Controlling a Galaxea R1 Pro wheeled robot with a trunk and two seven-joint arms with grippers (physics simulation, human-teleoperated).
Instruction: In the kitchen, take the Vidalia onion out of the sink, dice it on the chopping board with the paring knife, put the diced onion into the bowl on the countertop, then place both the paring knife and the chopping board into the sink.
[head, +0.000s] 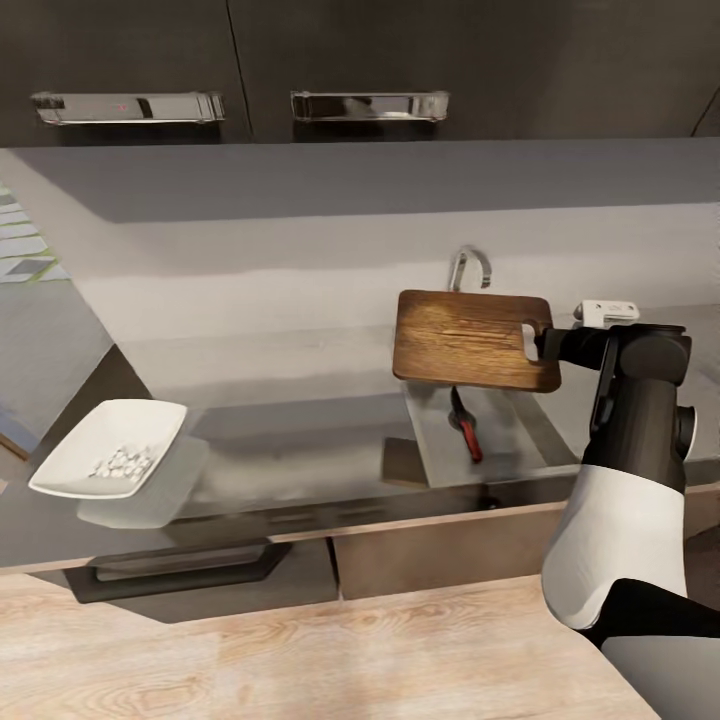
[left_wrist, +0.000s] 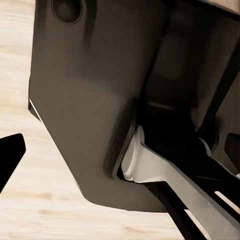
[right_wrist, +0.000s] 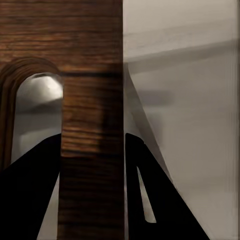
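- The right gripper, a black two-fingered claw on a black-and-white arm, is clenched on the handle end of the dark brown wooden chopping board with rounded corners, holding it flat in the air over the sink.
- In the right wrist view, the two black fingers sit on either side of the strip of wood beside the slot-shaped handle hole, pressed against the chopping board.
- The rectangular stainless-steel sink lies below the board, set into the long glossy grey countertop; its curved chrome tap rises behind the board's far edge.
- The small paring knife, with a dark pointed blade and a red handle, lies inside the sink basin, under the board's near edge, blade pointing away from the robot.
- The white shallow squarish bowl with flaring sides stands near the countertop's left end, well apart from the sink.
- The Vidalia onion, now a cluster of tiny white cubes, lies in the bottom of the bowl.
- The left wrist view shows dark robot body panels close up over a pale wood-grain floor; whether the left claw is released or clenched I cannot tell.
- Two long chrome handles run across the dark upper cabinets above the grey wall.
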